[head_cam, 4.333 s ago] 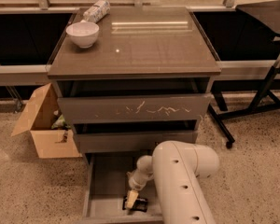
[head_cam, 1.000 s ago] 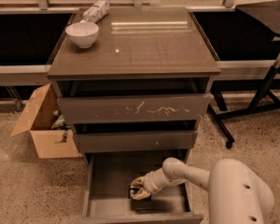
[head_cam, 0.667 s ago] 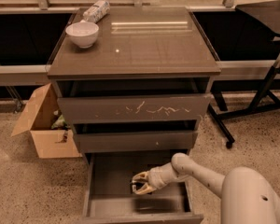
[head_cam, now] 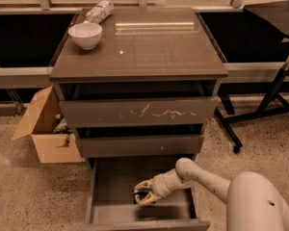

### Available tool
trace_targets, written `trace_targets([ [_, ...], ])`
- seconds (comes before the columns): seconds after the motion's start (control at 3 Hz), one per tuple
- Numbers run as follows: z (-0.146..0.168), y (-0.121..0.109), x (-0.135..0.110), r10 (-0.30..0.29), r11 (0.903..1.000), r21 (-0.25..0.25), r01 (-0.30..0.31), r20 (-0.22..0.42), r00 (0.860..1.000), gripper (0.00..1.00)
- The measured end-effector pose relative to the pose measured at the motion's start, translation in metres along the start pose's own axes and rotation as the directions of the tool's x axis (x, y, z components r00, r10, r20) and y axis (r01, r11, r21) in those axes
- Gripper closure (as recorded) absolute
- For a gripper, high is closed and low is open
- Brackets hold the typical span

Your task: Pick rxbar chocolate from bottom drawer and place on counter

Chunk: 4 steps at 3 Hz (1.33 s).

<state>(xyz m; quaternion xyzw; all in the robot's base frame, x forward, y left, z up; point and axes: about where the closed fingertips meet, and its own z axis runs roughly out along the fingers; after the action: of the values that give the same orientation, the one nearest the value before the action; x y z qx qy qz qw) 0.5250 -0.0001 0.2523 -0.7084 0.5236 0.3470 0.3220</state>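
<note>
The bottom drawer is pulled open at the foot of the cabinet. My gripper reaches into it from the right, well above the drawer floor. Its tan fingers are closed around a small dark bar, the rxbar chocolate, of which only the end shows between them. The bar seems to sit well above the drawer floor. The counter is the glossy brown top of the cabinet, high above the gripper.
A white bowl and a whitish packet stand at the counter's back left. The scratched drawer front and the middle drawer overhang the open drawer. A cardboard box stands on the floor to the left, black table legs to the right.
My arm has swung out to the right and stretched flatter. The gripper has stayed in the bottom drawer, gone from open to closed around the dark bar, and lifted it.
</note>
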Motion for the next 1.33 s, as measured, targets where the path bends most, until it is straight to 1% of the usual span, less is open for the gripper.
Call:
trace_targets([
  [0.33, -0.009, 0.001, -0.028, -0.062, 0.9981, -0.003, 0.062, 0.000, 0.998, 1.00],
  [0.67, -0.047, 0.007, -0.115, -0.223, 0.9747, -0.017, 0.223, -0.036, 0.974, 1.00],
  [1.0, -0.071, 0.016, -0.179, -0.333, 0.9424, -0.057, 0.330, -0.066, 0.941, 1.00],
  [1.33, -0.070, 0.017, -0.178, -0.330, 0.9434, -0.056, 0.327, -0.064, 0.942, 1.00],
])
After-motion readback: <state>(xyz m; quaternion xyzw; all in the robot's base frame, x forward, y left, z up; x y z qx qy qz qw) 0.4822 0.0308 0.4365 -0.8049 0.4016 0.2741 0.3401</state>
